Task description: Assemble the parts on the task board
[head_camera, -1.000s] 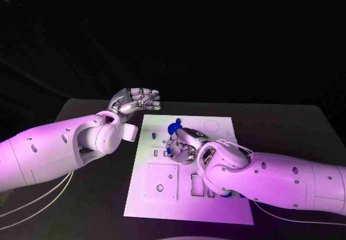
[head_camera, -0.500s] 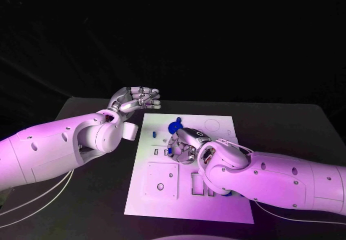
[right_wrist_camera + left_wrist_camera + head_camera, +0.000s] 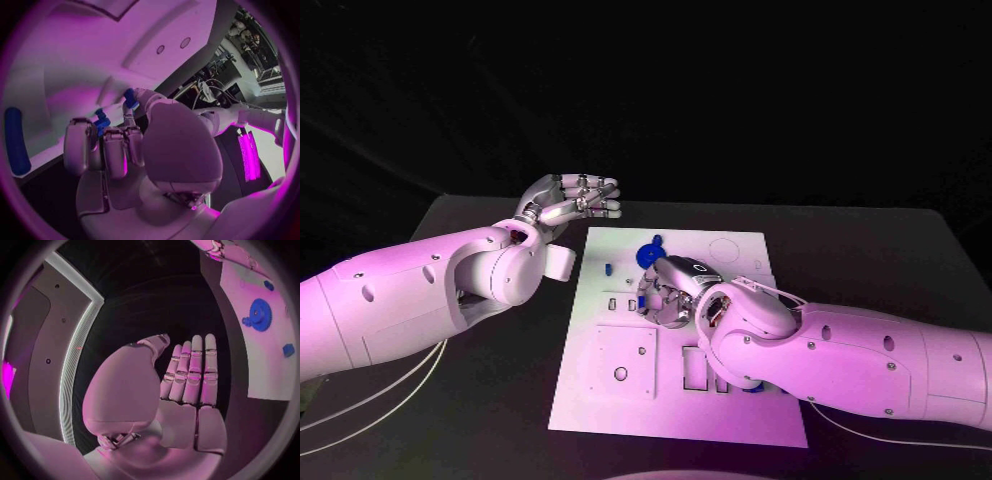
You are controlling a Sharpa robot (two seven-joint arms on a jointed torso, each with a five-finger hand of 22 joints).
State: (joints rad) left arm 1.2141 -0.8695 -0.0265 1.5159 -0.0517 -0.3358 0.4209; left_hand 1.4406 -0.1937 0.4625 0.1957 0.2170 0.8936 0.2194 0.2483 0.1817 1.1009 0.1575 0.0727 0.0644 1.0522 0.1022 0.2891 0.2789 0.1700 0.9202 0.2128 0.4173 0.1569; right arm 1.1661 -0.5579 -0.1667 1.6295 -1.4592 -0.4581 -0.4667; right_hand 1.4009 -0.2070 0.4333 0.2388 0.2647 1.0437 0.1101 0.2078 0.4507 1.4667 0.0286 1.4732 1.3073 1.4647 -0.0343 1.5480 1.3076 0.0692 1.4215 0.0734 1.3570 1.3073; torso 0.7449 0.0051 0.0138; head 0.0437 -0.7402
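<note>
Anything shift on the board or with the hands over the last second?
Hardly anything. The right hand stays low over the middle of the white board, fingers curled around a small blue part. The left hand still hangs off the board's far left corner, holding nothing. The blue gear has not moved.

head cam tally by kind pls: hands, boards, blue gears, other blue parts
hands: 2, left hand and right hand
task board: 1
blue gear: 1
other blue parts: 3, beside the gear, at the right hand's fingers, under the right arm
total: 7
</note>
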